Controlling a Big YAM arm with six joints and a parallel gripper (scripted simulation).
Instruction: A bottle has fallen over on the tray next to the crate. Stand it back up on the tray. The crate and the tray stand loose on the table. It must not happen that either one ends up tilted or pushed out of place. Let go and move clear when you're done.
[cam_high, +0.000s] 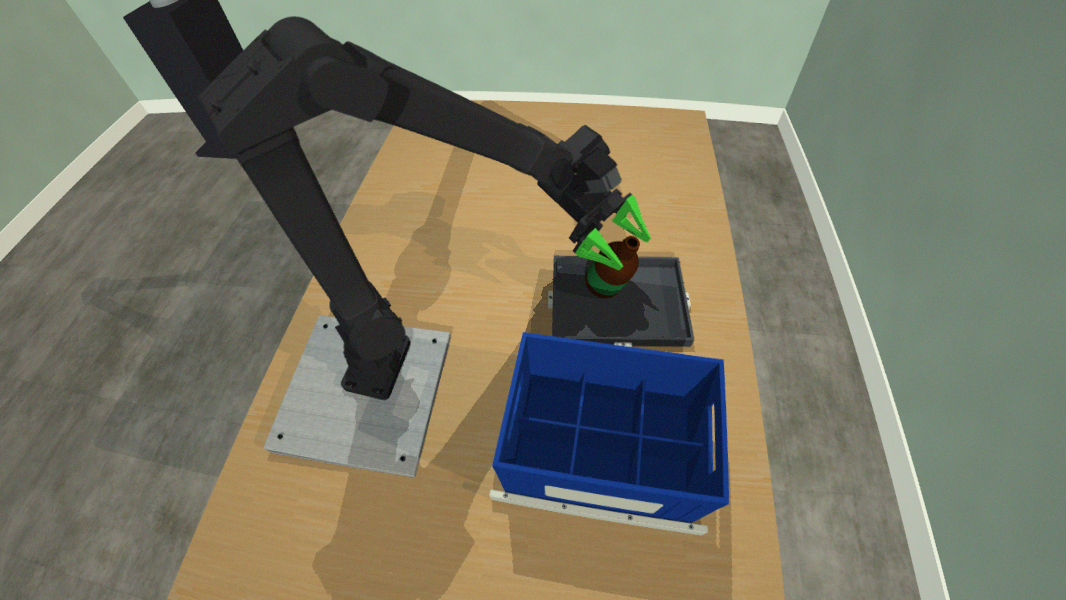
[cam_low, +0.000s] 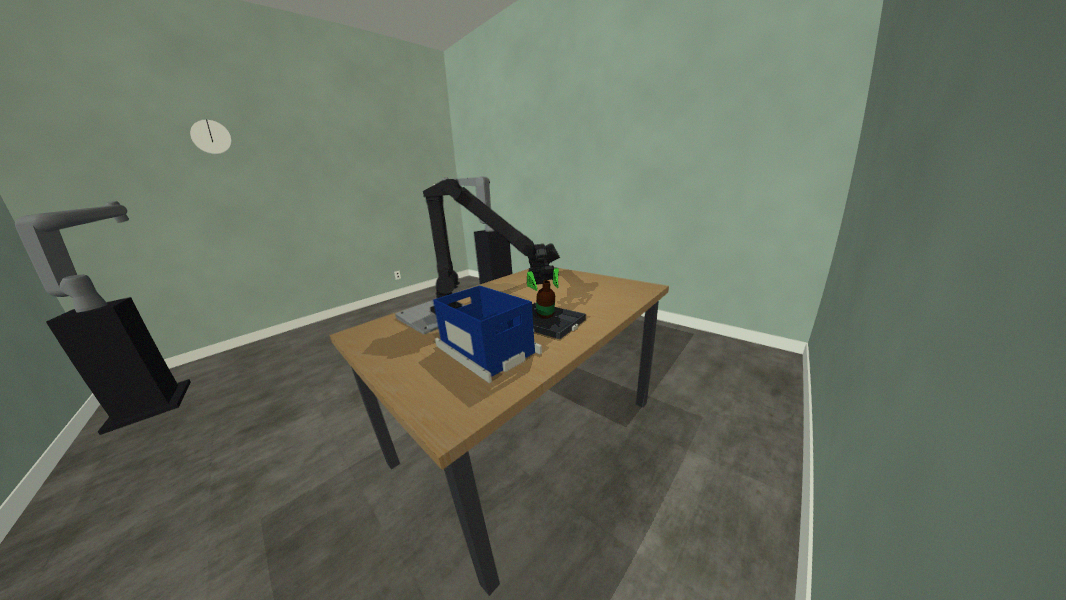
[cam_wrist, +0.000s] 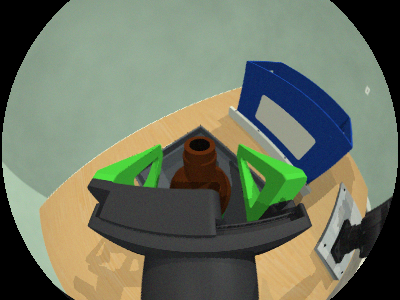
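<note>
The brown bottle (cam_high: 612, 269) with a green label leans to the right on the dark tray (cam_high: 620, 301), near its left back corner. It also shows in the exterior view (cam_low: 545, 296) and in the wrist view (cam_wrist: 202, 169). My gripper (cam_high: 616, 232) has green fingers and is open. Its fingers stand on both sides of the bottle's neck with a clear gap to it, as the wrist view (cam_wrist: 200, 177) shows. The bottle's lower body is hidden behind the gripper body in the wrist view.
The blue crate (cam_high: 613, 427) with several empty compartments stands in front of the tray, close to its front edge. The arm's grey base plate (cam_high: 359, 392) lies to the left. The table's right edge runs close beside the tray and crate.
</note>
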